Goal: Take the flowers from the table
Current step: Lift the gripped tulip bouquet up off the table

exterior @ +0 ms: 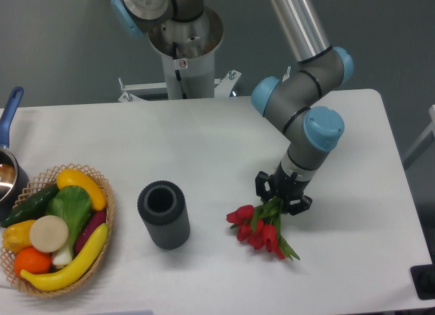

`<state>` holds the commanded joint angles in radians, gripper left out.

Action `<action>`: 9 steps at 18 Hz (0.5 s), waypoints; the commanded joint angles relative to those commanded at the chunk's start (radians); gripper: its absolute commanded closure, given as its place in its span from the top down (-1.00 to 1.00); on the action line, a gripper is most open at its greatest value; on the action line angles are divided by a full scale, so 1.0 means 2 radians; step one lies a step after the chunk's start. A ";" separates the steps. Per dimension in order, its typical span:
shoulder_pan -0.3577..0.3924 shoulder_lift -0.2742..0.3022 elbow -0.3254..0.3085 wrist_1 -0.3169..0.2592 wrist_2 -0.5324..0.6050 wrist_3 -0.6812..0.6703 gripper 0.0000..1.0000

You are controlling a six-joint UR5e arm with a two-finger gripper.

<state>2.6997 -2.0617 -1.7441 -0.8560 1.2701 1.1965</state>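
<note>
The flowers [259,230], a small bunch of red tulips with green leaves, are at the right of the white table [217,145], with the blooms pointing toward the front. My gripper [282,196] is directly over the stem end of the bunch, and its black fingers are closed around the stems. Only the ends of the stems are hidden under the gripper. I cannot tell whether the blooms rest on the table or hang just above it.
A dark grey cylindrical vase [164,214] stands left of the flowers. A wicker basket [105,220] of fruit and vegetables sits at the front left. A pot with a blue handle [9,158] is at the left edge. The arm's base [183,43] stands behind the table.
</note>
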 joint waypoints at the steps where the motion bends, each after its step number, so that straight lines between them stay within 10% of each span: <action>1: 0.002 0.001 0.001 0.000 -0.001 0.000 -0.32; 9: 0.019 0.054 0.018 -0.002 -0.023 -0.001 -0.35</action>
<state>2.7381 -1.9544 -1.7090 -0.8606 1.2243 1.1950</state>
